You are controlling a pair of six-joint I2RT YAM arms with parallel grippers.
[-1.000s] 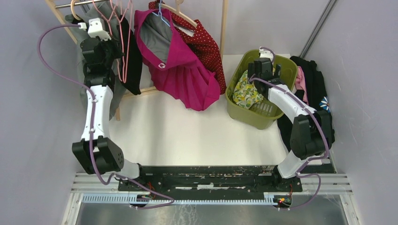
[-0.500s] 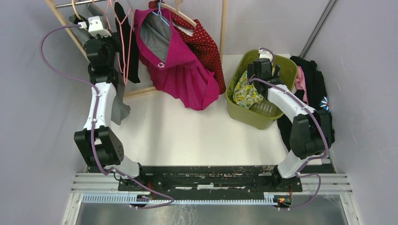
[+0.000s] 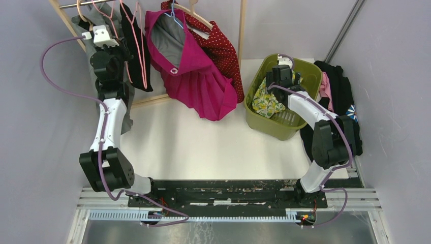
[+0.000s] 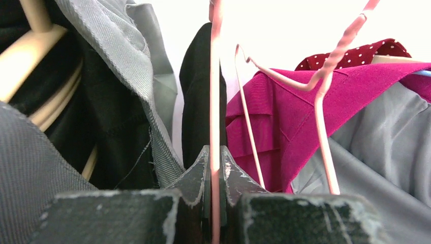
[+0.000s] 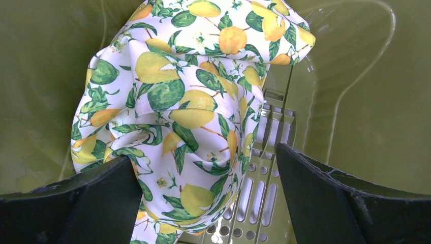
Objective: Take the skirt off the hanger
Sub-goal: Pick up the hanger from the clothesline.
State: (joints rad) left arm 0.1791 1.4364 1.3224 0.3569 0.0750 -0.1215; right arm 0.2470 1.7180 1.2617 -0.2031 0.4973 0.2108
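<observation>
Left gripper [image 4: 214,155] jaws clamped on the upright pink wire hanger [image 4: 215,76], black cloth [image 4: 195,101] just behind them, magenta garment [image 4: 264,132] to their right; right gripper [image 5: 208,162] jaws spread wide, lemon-print skirt [image 5: 173,101] bunched between and beyond them in the olive-green basket [image 5: 366,101].

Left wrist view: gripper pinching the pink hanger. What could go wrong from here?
1. The left gripper holds the thin pink hanger deep between its fingers; it may slip or twist.
2. A second hanger and a black garment hang right beside it; pulling could snag them.
</observation>
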